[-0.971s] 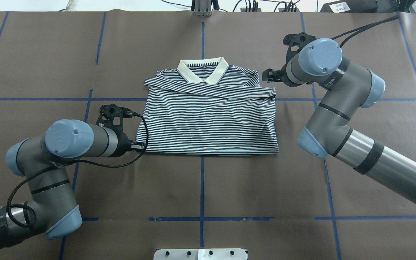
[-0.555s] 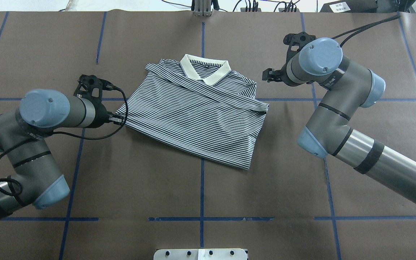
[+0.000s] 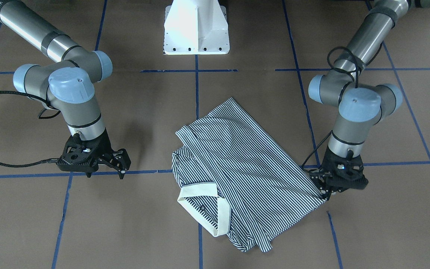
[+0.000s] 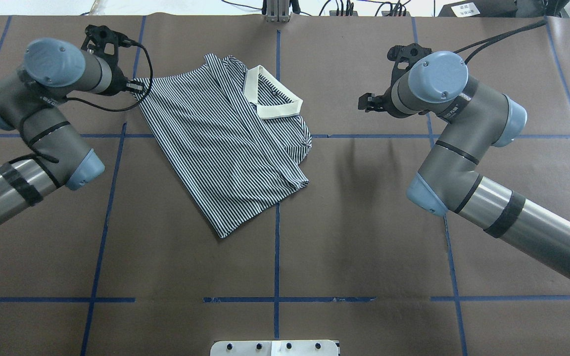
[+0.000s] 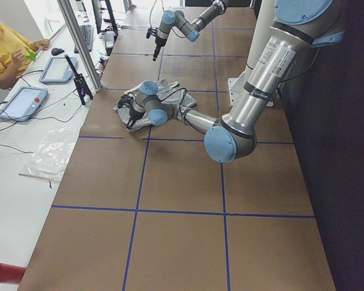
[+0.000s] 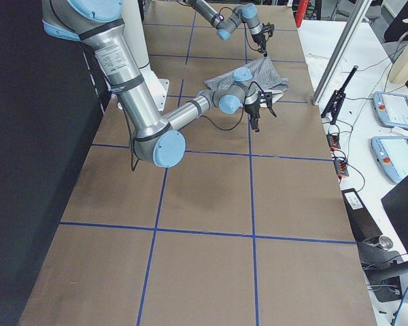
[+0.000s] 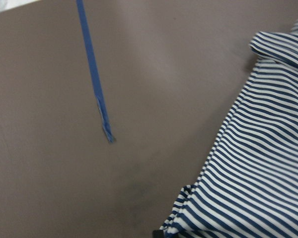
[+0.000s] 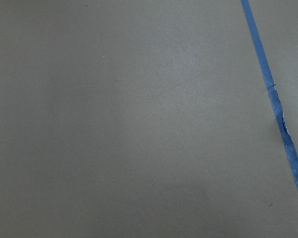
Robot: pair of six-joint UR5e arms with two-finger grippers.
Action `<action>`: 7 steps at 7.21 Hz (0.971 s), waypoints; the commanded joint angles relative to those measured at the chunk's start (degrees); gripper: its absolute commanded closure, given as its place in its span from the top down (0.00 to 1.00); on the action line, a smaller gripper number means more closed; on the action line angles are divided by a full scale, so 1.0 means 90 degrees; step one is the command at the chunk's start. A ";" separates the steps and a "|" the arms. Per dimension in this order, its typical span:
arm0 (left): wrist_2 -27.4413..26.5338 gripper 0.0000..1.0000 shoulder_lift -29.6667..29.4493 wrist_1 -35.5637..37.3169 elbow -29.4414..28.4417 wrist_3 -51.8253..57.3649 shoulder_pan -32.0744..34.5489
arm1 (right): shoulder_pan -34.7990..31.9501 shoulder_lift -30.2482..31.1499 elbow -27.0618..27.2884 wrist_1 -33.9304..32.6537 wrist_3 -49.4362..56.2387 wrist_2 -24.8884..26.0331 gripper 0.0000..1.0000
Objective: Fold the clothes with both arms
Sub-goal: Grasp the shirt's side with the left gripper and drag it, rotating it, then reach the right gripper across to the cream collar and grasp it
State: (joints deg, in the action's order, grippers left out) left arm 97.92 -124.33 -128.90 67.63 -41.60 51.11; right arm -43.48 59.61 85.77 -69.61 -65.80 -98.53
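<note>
Lying askew on the brown paper-covered table (image 3: pixel 136 108), the navy-and-white striped polo shirt (image 3: pixel 245 164) sat in front of the white pedestal base (image 3: pixel 196 28) and somewhat to the robot's left of it. Its cream collar (image 3: pixel 197 191) was on the side farthest from the base. The sleeves looked tucked across the body, so the early folds seemed to be made. Yet the bundle sat on a slant and was rumpled near the collar, so I judged the task roughly midway, with squaring up and a last fold to come. The black two-finger left gripper (image 3: pixel 325 192) was clamped on one hem corner of the shirt, low at the table, out on the left-arm side of the base. The black right gripper (image 3: pixel 122 169) hung with its fingers apart and empty on the base's other side, well apart from the shirt. Its wrist camera showed only bare table and blue tape (image 8: pixel 273 94)
</note>
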 commanded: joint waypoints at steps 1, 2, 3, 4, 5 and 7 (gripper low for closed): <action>-0.0439 0.00 -0.0950 -0.0810 -0.1825 0.0207 0.0316 | 0.0007 -0.0041 0.0031 0.0000 -0.0071 0.0010 1.00; -0.0411 0.00 -0.0893 -0.0969 -0.1821 0.0740 0.0530 | 0.0017 -0.0031 0.0050 0.0000 -0.0139 0.0019 1.00; -0.0421 0.98 -0.0718 -0.1009 -0.1782 0.0968 0.0552 | 0.0133 -0.0080 0.0031 0.0000 -0.0401 0.0058 1.00; -0.0334 1.00 -0.0668 -0.1000 -0.1521 0.1222 0.0600 | 0.0260 -0.0264 0.0012 0.0000 -0.0810 0.0078 1.00; 0.0160 1.00 -0.0629 -0.1000 -0.1412 0.1253 0.0678 | 0.0319 -0.0565 -0.0085 -0.0048 -0.1278 0.0088 0.98; 0.0331 1.00 -0.0230 -0.1010 -0.0856 0.1253 0.0689 | 0.0436 -0.1792 -0.1309 -0.0020 -0.2303 0.0427 0.87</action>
State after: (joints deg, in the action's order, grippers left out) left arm 99.87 -128.28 -137.98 57.23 -30.43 57.18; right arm -40.31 50.06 80.65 -69.90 -80.90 -96.91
